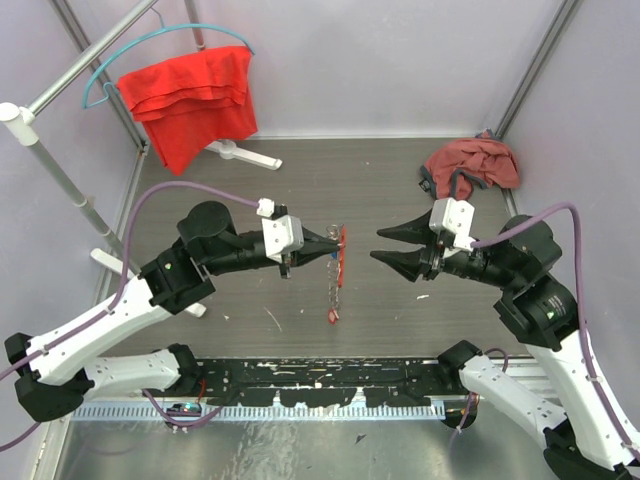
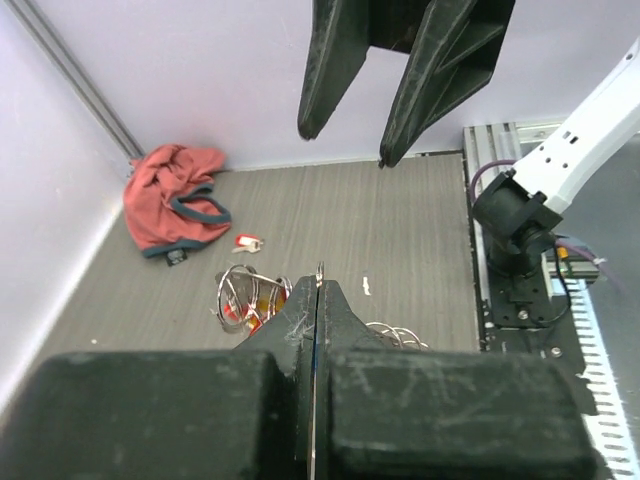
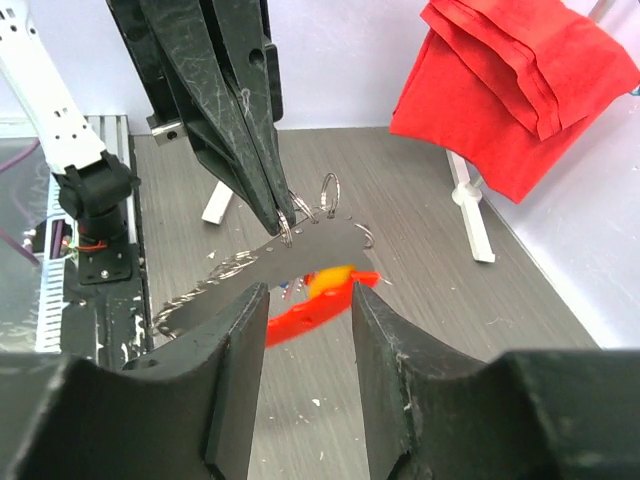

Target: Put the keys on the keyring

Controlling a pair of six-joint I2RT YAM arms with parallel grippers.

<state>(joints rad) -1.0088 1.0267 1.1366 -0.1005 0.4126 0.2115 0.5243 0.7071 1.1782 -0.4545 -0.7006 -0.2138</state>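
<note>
Starting at mid-table, the keyring point(image 1: 341, 236) is found pinched between the pressed-together tips of the left gripper point(image 1: 326, 243). Its red tag point(image 1: 344, 252) is seen just beside the ring, and its chain point(image 1: 336, 285) is trailed toward 6 o'clock, ending in a small red piece point(image 1: 331, 316). An orange-headed key point(image 3: 335, 278) is seen close to the tag. At 3 o'clock, near but apart, the right gripper point(image 1: 376, 245) is held with fingers spread. A red cloth on a hanger point(image 1: 190, 95) is draped at 11 o'clock, and a crumpled reddish cloth point(image 1: 475, 165) is left at 2 o'clock.
</note>
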